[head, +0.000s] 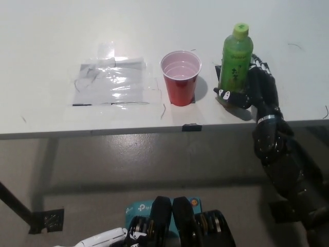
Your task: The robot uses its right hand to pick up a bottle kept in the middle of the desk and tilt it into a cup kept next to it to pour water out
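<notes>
1. Right of the red cup (pixel 180 77), close beside it but not touching: green bottle (pixel 235 59), near the front edge of the white desk (pixel 51 36). Seemingly placed so that a short tilt toward the cup would bring its mouth over the rim.
2. Right hand (pixel 252 88), black: wrapped round the bottle's lower body from the side away from the cup, fingers closed on it, which leaves the neck free for pouring. Whether the base has left the desk cannot be told.
3. Bottle, appearance: translucent green, lighter green cap on, printed label, standing nearly upright.
4. Cup: open, upright, pale inside; contents cannot be told.
5. Left of the cup: clear plastic sheet (pixel 110 80), flat, taped down.
6. Left hand (pixel 103 239), white: resting far below the cup at the lower edge; finger state cannot be told.
</notes>
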